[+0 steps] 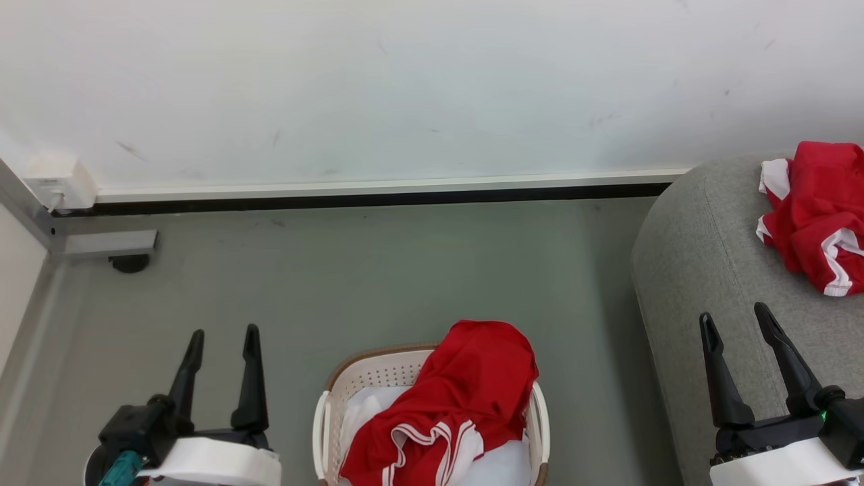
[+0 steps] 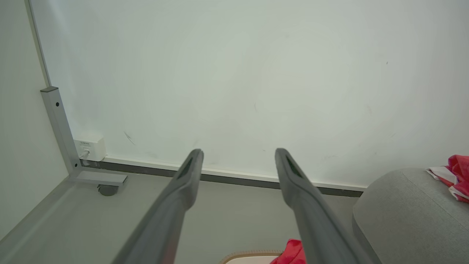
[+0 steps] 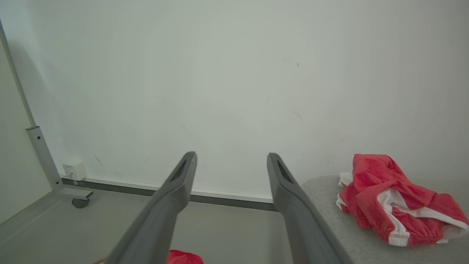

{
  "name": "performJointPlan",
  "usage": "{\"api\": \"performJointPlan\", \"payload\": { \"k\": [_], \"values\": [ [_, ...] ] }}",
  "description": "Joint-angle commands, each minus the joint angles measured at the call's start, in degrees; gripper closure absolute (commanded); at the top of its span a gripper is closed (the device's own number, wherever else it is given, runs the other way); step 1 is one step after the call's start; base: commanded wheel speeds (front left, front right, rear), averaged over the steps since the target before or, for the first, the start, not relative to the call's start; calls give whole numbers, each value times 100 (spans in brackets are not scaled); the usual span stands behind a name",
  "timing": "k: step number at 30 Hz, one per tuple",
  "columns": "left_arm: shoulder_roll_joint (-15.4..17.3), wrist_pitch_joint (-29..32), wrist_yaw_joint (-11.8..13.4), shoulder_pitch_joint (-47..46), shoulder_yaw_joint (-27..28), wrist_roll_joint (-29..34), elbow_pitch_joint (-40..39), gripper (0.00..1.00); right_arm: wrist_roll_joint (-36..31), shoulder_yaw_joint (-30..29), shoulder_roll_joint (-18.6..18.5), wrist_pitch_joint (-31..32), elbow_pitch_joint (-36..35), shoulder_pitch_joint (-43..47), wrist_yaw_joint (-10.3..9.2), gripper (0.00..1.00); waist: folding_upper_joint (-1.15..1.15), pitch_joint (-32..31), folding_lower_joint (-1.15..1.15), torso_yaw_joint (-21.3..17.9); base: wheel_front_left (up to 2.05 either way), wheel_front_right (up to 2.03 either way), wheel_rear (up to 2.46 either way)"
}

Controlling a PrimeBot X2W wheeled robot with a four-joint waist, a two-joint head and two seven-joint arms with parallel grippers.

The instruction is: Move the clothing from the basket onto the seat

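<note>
Head camera first: the basket [image 1: 378,378] sits on the grey floor [image 1: 405,270] at the bottom centre, with a draped garment [image 1: 466,391] in red with white stripes spilling over its far right rim and lying partly on a pale liner [image 1: 503,466] inside. To the right stands the seat [image 1: 702,256], and a crumpled garment [image 1: 817,216], red with white trim, rests on top of it near the right edge. The left gripper [image 1: 224,332] hangs at the lower left beside the basket, its two dark fingers spread apart and empty; the right gripper [image 1: 734,312] hovers over the seat's near side, fingers likewise parted with nothing between them. From the left wrist, the left gripper [image 2: 239,151] points at the white wall [image 2: 238,73], jaws wide and bare; the basket's brown rim [image 2: 249,254] and a scrap of the draped garment [image 2: 293,253] peek in at the bottom, while the seat [image 2: 403,205] with the crumpled garment [image 2: 456,176] shows at the right. A metal post [image 2: 58,128] on a caster [image 2: 107,190] stands in the left corner. From the right wrist, the right gripper [image 3: 231,154] is splayed and empty, the crumpled garment [image 3: 388,194] lies on the seat [image 3: 329,212] to its right, well apart from the fingers, and the draped garment [image 3: 183,257] shows at the bottom edge.
</note>
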Motion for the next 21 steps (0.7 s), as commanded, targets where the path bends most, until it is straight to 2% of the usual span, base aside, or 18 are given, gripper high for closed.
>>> {"api": "performJointPlan", "payload": {
  "k": [1,13,21],
  "values": [
    [8,-5,-21,-55,-1,27,20,0,18,-2,1,1,22,-43,-13,0,0,-3,0,-7,0,0,0],
    [8,-5,5,-121,-205,-54,96,0,45,3,-78,1,26,-124,-13,0,0,110,0,-62,0,0,0],
    [9,-5,-145,-392,-445,70,361,0,65,29,-364,1,35,-333,-13,0,0,468,0,-231,0,0,0]
  ]
}}
